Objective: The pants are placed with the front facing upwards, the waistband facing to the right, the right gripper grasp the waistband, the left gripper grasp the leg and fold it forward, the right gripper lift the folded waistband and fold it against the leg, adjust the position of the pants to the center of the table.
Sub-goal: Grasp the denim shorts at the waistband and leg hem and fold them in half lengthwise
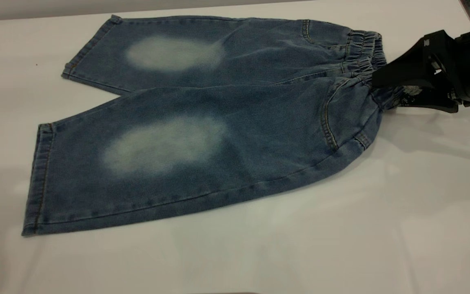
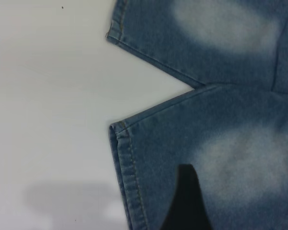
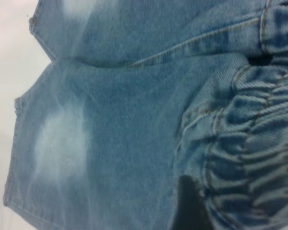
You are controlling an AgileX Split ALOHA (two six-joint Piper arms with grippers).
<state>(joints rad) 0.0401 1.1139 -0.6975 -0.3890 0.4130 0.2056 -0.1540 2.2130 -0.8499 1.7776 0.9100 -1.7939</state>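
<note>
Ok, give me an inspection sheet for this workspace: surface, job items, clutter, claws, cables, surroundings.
Surface: the table is plain white, with soft shadows.
Job's things: the pants lie flat and unfolded, front up, legs pointing left; the waistband is at the right, bunched at the right claw.
Clutter: nothing seen beyond a tiny dark speck on the table at far left and a grey printed item at the top right corner.
Claws: the right claw is closing on the waistband. The left claw is out of the exterior view; one dark fingertip shows above the near leg's hem.
Cables: nothing seen.
Surroundings: a grey strip beyond the table's far edge.
</note>
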